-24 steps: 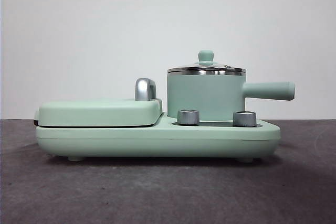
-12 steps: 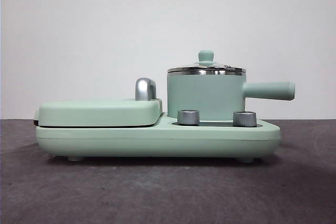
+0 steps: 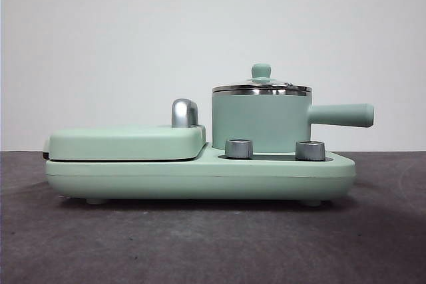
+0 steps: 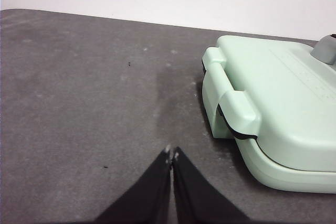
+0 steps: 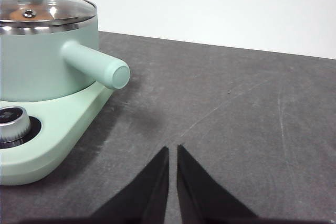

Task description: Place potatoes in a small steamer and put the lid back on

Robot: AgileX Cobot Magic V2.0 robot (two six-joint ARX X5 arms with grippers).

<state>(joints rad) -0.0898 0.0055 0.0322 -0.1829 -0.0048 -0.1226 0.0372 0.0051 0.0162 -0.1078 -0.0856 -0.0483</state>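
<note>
Right pincer (image 5: 172, 153) beside small steamer (image 5: 47, 61)

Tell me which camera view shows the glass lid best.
The right wrist view: it looks slightly down on the lid, showing the clear glass, steel rim and knob, seated on the small steamer. The front view shows the lid only edge-on, rim and knob. The left wrist view does not show it.

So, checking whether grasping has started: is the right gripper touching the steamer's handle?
Apart: the right wrist view shows bare table between the right gripper and the steamer's handle.
</note>
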